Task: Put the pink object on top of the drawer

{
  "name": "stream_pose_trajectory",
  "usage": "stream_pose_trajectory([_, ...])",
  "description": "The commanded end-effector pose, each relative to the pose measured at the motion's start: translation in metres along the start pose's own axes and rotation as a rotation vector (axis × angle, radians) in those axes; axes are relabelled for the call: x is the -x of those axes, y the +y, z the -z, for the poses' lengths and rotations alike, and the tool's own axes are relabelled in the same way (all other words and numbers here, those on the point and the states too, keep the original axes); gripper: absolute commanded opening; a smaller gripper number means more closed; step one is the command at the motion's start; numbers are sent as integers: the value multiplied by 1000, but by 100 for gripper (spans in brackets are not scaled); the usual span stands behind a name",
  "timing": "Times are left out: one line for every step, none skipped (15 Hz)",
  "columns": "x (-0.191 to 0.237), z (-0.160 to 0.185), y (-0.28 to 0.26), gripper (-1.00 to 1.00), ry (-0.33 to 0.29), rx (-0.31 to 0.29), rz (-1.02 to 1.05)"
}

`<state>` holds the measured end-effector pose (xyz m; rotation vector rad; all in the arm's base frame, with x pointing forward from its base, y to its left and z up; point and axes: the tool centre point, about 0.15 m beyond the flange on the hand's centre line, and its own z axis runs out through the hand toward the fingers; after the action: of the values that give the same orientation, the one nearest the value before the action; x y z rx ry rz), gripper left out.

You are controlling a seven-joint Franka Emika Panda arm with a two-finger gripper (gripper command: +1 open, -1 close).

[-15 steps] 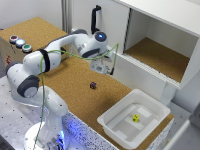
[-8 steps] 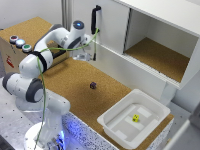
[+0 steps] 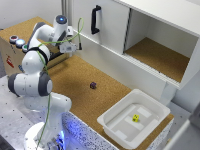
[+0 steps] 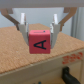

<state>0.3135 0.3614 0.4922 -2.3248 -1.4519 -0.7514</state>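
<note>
A pink block marked with a black letter A is sitting clamped between the two fingers of the end effector, held in the air just above the drawer and its cork top. Coloured buttons are showing on the drawer's near edge. Further along the desk from the drawer, a small dark cube is lying loose, and beyond it a white tub is holding a yellow die.
</note>
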Motion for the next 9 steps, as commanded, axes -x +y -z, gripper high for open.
stream_pose_trajectory([-58, -39, -43, -100, -27, -164, 106])
stream_pose_trajectory([-57, -47, -60, -100, -35, -200, 139])
stream_pose_trajectory([-54, -52, -75, -100, -46, -233, 178])
stream_pose_trajectory([-50, -60, -87, -100, -57, -244, 202])
stream_pose_trajectory([-47, -66, -94, -100, -68, -248, 212])
stream_pose_trajectory([-45, -76, -96, -100, -86, -251, 209])
stream_pose_trajectory([-43, -86, -95, -100, -100, -244, 195])
stream_pose_trajectory([-43, -93, -93, -100, -104, -232, 183])
stream_pose_trajectory([-45, -101, -90, -100, -119, -205, 172])
